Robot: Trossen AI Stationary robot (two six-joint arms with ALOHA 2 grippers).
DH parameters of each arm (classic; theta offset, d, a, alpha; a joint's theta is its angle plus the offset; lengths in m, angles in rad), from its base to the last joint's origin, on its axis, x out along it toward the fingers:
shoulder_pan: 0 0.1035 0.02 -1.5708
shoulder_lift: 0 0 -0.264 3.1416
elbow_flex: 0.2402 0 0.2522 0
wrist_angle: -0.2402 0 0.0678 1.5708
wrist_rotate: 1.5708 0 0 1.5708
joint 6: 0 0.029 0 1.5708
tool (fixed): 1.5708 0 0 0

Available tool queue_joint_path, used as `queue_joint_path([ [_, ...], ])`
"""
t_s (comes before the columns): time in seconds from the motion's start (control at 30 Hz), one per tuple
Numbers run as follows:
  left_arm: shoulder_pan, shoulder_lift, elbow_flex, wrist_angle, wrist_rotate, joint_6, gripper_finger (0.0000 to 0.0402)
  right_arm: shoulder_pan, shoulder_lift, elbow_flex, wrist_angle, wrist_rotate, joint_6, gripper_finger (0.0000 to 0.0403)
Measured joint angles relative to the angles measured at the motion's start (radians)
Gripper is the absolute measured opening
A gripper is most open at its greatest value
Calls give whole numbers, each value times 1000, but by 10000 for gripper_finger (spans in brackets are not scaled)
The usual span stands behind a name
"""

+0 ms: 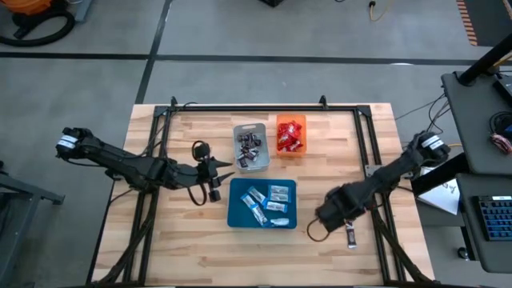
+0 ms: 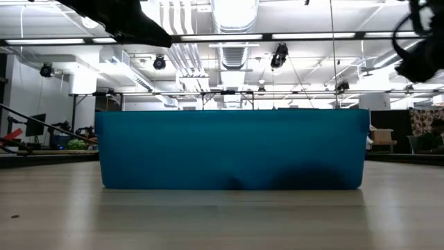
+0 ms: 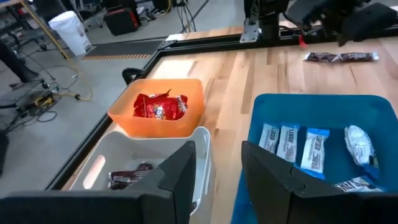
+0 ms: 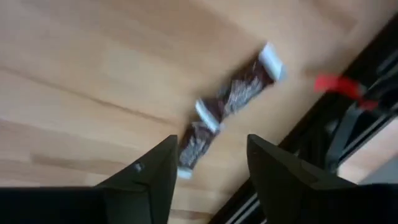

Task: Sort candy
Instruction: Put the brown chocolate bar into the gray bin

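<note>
In the low view the wall of the blue tray [image 2: 232,149] fills the middle, so its contents and both other trays are hidden; only dark parts of the arms show at the top corners. In the right wrist view the 2 dark brown bars [image 4: 227,106] are blurred and their print cannot be read.

The right gripper [image 4: 208,171] hangs over the bare wood near the right rail of the table [image 1: 184,240]. Its fingers stand apart with a clear gap and hold nothing. The 2 brown bars lie end to end on the wood just ahead of them, not touching the fingers; from above they show as a small strip [image 1: 350,237] right of the blue tray [image 1: 237,216].

The left gripper [image 3: 214,180] is partly open and empty, and sits left of the grey tray [image 1: 262,128] and the blue tray.

The candy is mostly sorted: red packets [image 1: 290,136] in the orange tray [image 1: 279,120], dark mini bars [image 1: 250,149] in the grey tray, blue-and-white bars [image 1: 266,202] in the blue tray.
</note>
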Motion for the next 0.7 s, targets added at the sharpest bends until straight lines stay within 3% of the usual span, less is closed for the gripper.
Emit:
queue_joint_path([
  [0.37, -1, -1, 0, -8, -1, 89, 114, 56, 101, -87, 17, -31, 118, 263],
  [0.53, -1, -1, 0, -7, -2, 110, 114, 57, 85, -178, 107, -5, 217, 252],
  [0.7, -1, -1, 0, -8, -10, 116, 114, 56, 79, -253, 262, 22, 255, 209],
])
